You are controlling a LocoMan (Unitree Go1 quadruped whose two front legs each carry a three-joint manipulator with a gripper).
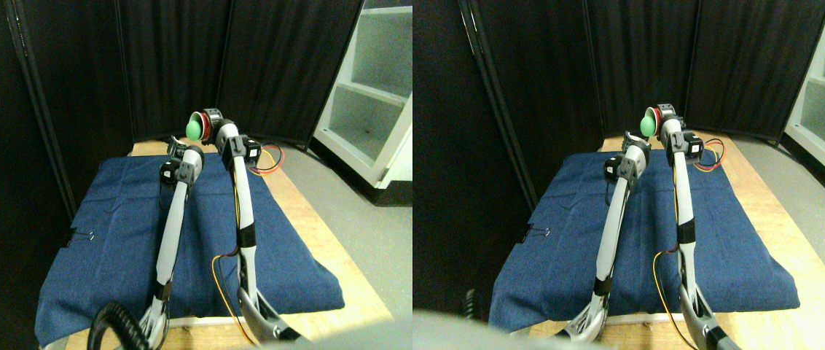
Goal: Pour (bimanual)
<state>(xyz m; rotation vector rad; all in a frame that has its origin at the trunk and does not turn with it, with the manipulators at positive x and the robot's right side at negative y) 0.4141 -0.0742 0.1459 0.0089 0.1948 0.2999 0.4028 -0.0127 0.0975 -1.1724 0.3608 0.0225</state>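
A red cup (202,119) is held high at the far end of the blue cloth, tipped on its side with its mouth facing left. A green ball (194,130) sits in that mouth. My right gripper (212,117) is shut on the cup from the right. My left gripper (178,150) is just below and left of the cup's mouth, seen from behind. Whatever it may hold is hidden behind its own wrist.
A blue cloth (114,240) covers a wooden table (332,255). Red and yellow wires (270,160) loop at the far right of the cloth. A black clip (84,235) lies on the cloth's left edge. Black curtains (165,65) stand behind, and a white shelf unit (372,102) stands at the right.
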